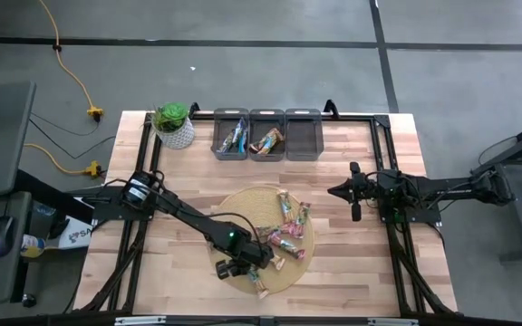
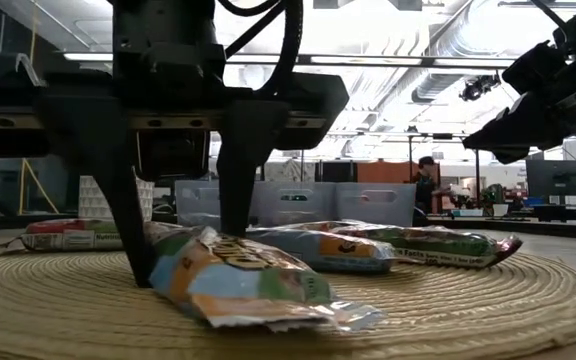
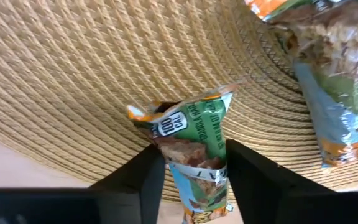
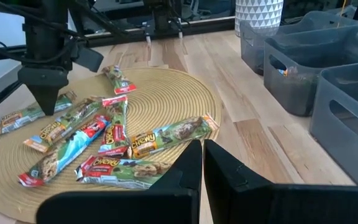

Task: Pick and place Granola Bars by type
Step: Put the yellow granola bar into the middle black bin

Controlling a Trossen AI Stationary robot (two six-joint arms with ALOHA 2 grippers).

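Left gripper (image 1: 243,265) down on round woven mat (image 1: 234,204), near the mat's front-left edge. Fingers (image 3: 146,180) straddling a green-and-blue granola bar (image 3: 194,143), both pressed against its wrapper; bar lying on the weave, one end crumpled up. Low view: same bar (image 2: 243,280) flat on the mat between the two dark fingers.

Right gripper (image 1: 336,190) raised above bare table (image 1: 352,263), right of the mat, well apart from the bars. Fingers together, nothing held.

Remaining granola bars (image 1: 288,231) scattered over the mat's right half, several overlapping, red, green and blue wrappers mixed.

Three grey bins (image 1: 267,134) in a row at the table's far side. Left bin (image 1: 231,134) holding blue-wrapped bars, middle bin (image 1: 267,136) holding brown-wrapped ones. Small potted plant (image 1: 173,123) left of the bins.
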